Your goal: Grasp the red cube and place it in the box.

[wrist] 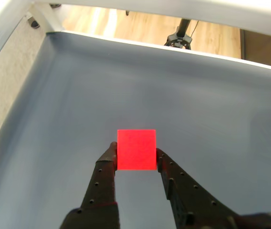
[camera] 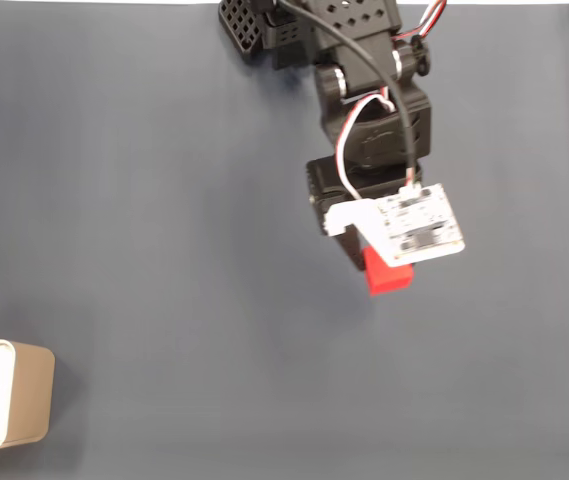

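Observation:
The red cube (wrist: pixel 136 149) sits squarely between my two black fingers in the wrist view, and my gripper (wrist: pixel 136 153) is shut on it. In the fixed view the red cube (camera: pixel 388 275) pokes out below the white camera board on the arm, right of the middle. My gripper (camera: pixel 376 272) there is mostly covered by that board. The beige box (camera: pixel 26 392) with its white inside stands at the lower left edge of the fixed view, far from the cube and cut off by the frame.
A dark blue-grey cloth (camera: pixel 164 220) covers the table. The arm's black base (camera: pixel 304 30) is at the top centre of the fixed view. In the wrist view the cloth's far edge (wrist: pixel 173 47) meets a wooden floor with a black stand foot (wrist: pixel 178 38).

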Robot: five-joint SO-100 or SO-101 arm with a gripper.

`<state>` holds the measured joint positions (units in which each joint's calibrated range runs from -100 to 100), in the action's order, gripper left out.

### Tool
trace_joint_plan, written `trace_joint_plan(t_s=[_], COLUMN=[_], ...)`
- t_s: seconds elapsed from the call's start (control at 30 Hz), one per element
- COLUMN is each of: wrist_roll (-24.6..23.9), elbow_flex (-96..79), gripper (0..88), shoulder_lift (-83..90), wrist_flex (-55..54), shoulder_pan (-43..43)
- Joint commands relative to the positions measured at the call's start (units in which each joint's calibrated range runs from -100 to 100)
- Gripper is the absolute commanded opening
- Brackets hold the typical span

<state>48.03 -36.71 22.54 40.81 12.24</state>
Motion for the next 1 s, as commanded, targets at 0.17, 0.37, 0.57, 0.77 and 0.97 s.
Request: trace_joint_plan(t_s=[0.17, 0.37, 0.57, 0.77, 0.97], wrist_roll=[0.6, 0.3, 0.1, 0.1, 0.4], elbow_flex=[7.8, 12.5, 18.0, 24.9, 33.4], gripper=[6.6, 6.6, 6.7, 6.8, 6.8], shoulder_lift=[-0.1, -2.1, -5.5, -9.7, -14.7], wrist_flex=[0.2, 0.2, 0.2, 0.7, 2.3], shoulder_pan=[-6.6, -10.3, -14.0, -17.6, -21.8])
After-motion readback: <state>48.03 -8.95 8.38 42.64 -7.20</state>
